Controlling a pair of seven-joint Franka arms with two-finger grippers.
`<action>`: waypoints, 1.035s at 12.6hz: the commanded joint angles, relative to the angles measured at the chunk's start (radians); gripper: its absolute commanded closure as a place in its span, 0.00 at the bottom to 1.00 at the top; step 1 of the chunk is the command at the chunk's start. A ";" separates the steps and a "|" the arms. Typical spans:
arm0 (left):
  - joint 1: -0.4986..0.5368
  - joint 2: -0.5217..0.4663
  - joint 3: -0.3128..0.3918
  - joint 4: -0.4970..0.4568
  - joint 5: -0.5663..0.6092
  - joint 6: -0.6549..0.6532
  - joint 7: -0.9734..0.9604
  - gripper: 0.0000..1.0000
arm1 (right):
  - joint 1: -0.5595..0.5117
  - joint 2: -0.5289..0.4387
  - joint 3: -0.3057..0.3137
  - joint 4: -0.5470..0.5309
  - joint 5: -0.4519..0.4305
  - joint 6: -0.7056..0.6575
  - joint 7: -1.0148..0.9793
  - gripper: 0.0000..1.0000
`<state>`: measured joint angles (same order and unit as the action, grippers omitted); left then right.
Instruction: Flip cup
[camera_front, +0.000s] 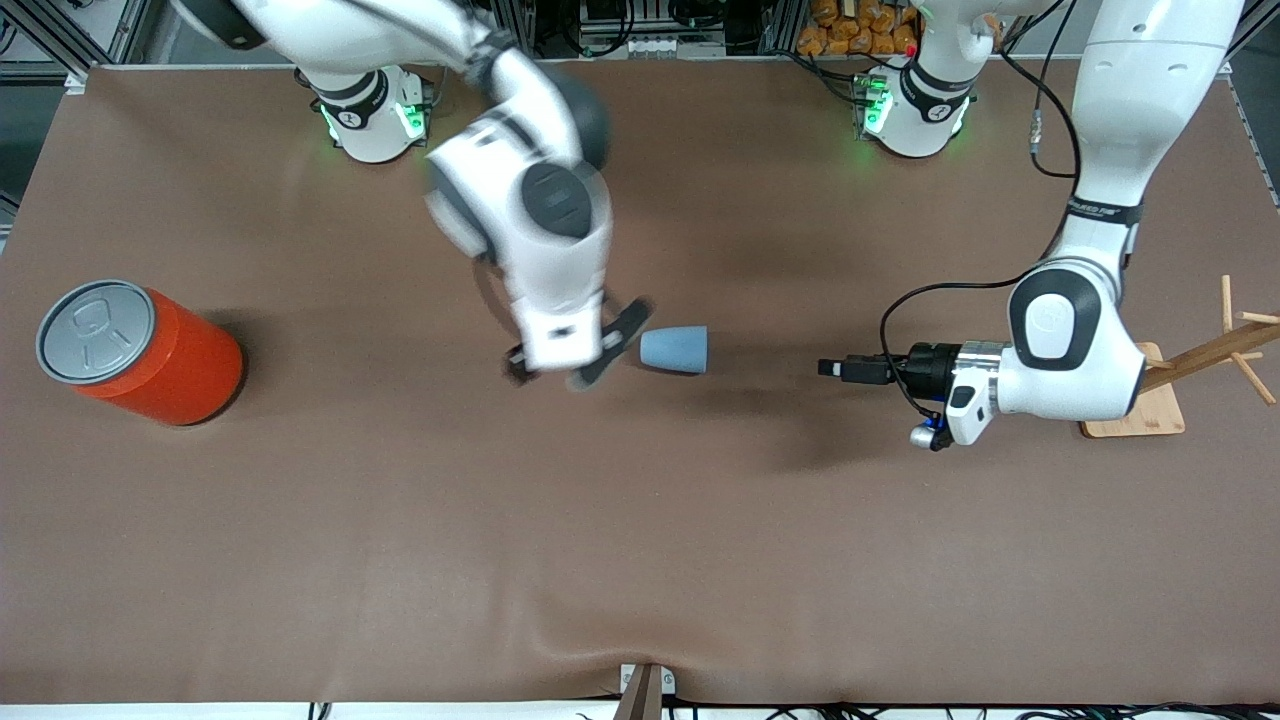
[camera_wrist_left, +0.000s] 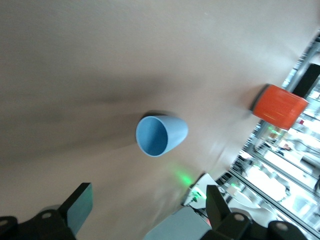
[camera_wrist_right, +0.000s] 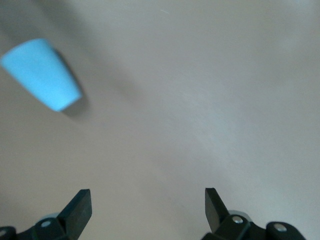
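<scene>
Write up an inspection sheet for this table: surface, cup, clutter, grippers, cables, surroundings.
Surface: brown table cover, rippled at the edge nearest the front camera.
Job's things: cup lying on its side, mouth toward the left arm's end.
Clutter: orange can at the right arm's end; wooden rack at the left arm's end.
Grippers: right gripper open, beside the cup; left gripper open, well above the table, pointing at the cup.
Cables: black cable looping along the left arm.
Surroundings: metal framing past the bases.

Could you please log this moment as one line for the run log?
cup: on its side, untouched | right gripper: open, beside cup | left gripper: open, moving toward cup, mouth of cup faces it
</scene>
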<state>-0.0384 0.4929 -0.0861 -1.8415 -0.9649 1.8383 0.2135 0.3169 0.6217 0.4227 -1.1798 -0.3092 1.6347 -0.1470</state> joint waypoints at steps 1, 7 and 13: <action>-0.017 0.021 0.000 -0.054 -0.136 0.016 0.146 0.00 | -0.247 -0.040 0.160 -0.037 0.016 -0.022 0.026 0.00; -0.067 0.110 0.000 -0.090 -0.368 0.039 0.401 0.00 | -0.358 -0.178 0.084 -0.040 0.056 -0.067 0.328 0.00; -0.115 0.194 0.000 -0.099 -0.559 0.039 0.605 0.00 | -0.340 -0.449 -0.296 -0.176 0.327 -0.157 0.406 0.00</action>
<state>-0.1317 0.6605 -0.0876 -1.9378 -1.4475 1.8657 0.7422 -0.0371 0.3141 0.2139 -1.2101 -0.0456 1.4640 0.2569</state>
